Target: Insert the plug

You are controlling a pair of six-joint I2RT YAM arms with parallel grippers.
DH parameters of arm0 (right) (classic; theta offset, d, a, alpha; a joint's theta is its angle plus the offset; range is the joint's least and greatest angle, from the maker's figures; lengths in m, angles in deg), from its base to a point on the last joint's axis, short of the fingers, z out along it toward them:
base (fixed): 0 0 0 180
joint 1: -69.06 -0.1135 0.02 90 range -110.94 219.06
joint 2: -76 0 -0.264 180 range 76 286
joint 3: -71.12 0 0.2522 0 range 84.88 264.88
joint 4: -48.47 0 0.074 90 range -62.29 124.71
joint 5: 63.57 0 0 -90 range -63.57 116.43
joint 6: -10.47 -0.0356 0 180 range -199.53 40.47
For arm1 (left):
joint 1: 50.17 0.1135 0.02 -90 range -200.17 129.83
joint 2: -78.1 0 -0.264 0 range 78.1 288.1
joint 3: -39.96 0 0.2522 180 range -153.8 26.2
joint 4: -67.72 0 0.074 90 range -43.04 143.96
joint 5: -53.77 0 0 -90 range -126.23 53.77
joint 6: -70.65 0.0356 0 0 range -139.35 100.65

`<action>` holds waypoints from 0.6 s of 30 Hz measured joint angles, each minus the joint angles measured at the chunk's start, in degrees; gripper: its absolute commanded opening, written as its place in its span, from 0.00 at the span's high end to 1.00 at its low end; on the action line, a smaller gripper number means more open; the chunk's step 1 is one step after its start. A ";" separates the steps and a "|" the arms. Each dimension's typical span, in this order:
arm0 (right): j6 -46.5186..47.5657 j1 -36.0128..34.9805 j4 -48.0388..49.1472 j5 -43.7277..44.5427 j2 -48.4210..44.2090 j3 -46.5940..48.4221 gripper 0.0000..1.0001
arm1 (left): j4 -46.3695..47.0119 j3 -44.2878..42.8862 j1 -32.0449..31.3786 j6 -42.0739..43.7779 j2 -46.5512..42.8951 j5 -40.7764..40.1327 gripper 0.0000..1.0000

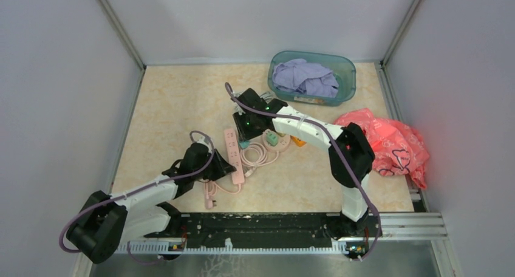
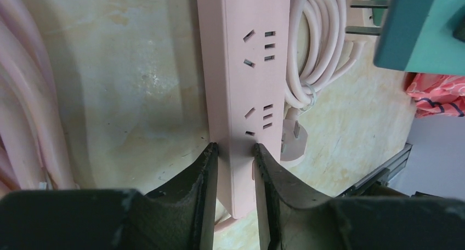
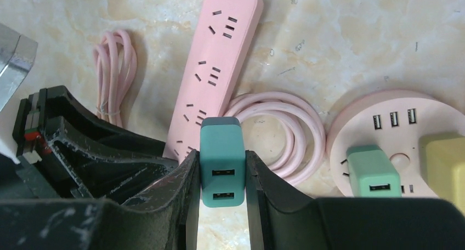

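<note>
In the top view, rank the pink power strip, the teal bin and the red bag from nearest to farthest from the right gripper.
From the right gripper:
1. pink power strip, just beside it, centre table.
2. teal bin, behind it at the back.
3. red bag, far right side.

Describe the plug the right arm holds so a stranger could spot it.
A long pink power strip lies mid-table. Over one end, jaws of the right gripper hold a teal plug. The pale green plug and yellow plug sit on a round hub.
</note>
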 measured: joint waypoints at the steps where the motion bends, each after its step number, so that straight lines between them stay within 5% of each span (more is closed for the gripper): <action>1: -0.37 -0.15 -0.66 0.20 0.66 0.72 1.00 | 0.63 0.37 -0.04 -0.59 0.00 0.09 0.68; 18: -6.82 -3.10 -5.38 6.36 10.49 11.72 1.00 | 1.22 2.10 -2.99 -8.11 -2.03 -4.11 0.71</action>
